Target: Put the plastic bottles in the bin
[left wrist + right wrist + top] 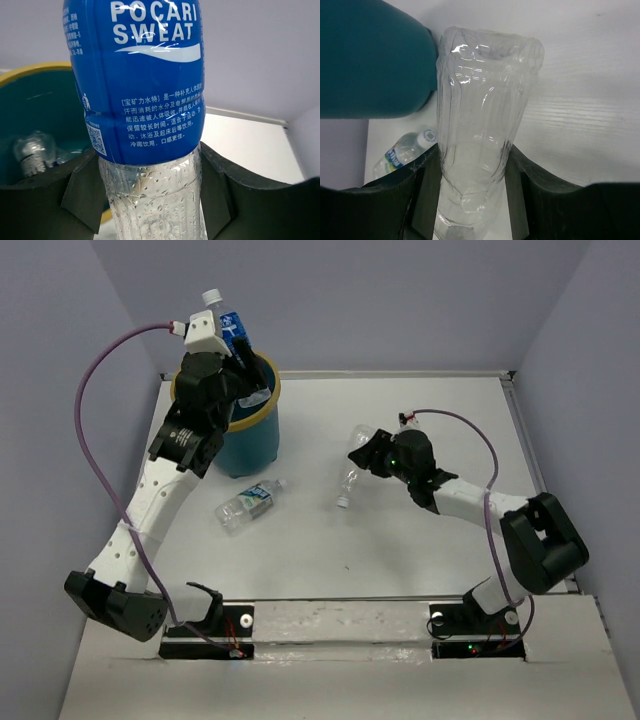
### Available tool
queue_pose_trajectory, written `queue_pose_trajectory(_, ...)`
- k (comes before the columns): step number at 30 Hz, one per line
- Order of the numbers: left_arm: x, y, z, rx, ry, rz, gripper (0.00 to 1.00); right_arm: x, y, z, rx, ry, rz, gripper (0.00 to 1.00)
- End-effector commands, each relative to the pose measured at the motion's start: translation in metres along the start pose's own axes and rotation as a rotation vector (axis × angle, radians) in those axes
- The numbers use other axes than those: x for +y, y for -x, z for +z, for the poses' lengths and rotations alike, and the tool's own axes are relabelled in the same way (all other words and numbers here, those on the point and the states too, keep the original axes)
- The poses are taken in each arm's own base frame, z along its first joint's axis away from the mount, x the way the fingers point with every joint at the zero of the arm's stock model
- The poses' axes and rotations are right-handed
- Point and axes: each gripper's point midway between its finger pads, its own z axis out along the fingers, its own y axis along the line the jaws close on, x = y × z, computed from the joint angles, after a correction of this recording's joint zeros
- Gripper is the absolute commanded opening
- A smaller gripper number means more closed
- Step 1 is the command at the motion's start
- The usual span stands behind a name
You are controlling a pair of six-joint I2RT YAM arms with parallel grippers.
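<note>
My left gripper (236, 348) (150, 197) is shut on a plastic bottle with a blue label and a white cap (231, 324) (135, 80). It holds the bottle upright over the teal bin with the yellow rim (252, 435) (35, 70). Another clear bottle (31, 150) lies inside the bin. My right gripper (374, 454) (470, 185) is shut on a clear unlabelled bottle (348, 484) (482, 100), just above the table and right of the bin (370, 60). A third bottle with a white cap (248, 505) (404, 150) lies on the table in front of the bin.
Grey walls close in the white table (420, 540) on the left, back and right. The left arm's purple cable (95, 440) loops out to the left. The right arm's cable (480, 450) arcs over the table's right side.
</note>
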Motion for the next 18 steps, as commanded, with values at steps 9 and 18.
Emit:
queue_pose_trajectory(9, 0.099, -0.005, 0.048, -0.025, 0.275, 0.062, 0.7, 0.121, 0.086, -0.09, -0.252, 0.281, -0.208, 0.4)
queue_pose_trajectory(18, 0.065, 0.019, 0.0, -0.047, 0.091, 0.037, 0.99, 0.222, 0.12, -0.089, -0.32, 0.424, -0.352, 0.4)
